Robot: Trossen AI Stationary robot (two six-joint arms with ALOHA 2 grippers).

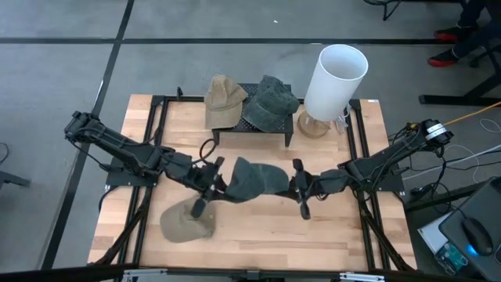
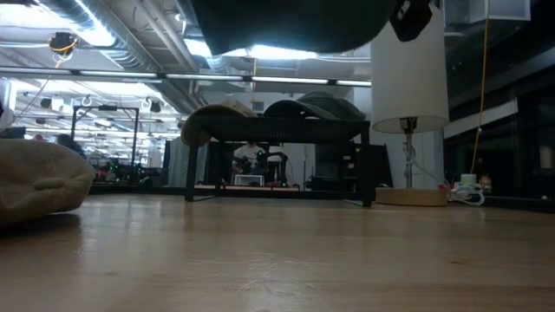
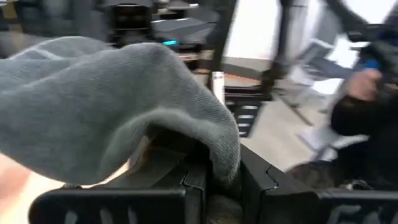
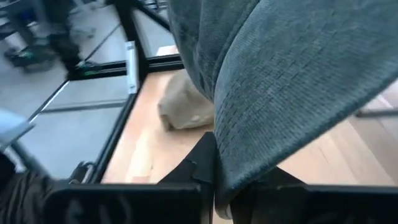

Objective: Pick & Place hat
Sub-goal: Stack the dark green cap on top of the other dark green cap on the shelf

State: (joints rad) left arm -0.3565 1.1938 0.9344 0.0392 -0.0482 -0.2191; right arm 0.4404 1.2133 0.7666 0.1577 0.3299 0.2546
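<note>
You've got the grey hat [image 1: 254, 178] hanging mid-table between both arms, left gripper [image 1: 221, 185] and right gripper [image 1: 295, 186] each pinching an edge, so you're mid-carry, and next I'd guess you let go with the right and move the left toward the tan hat on the table.

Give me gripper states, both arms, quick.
Left gripper: shut on one side of the grey hat, held above the table.
Right gripper: shut on the hat's other side.
</note>
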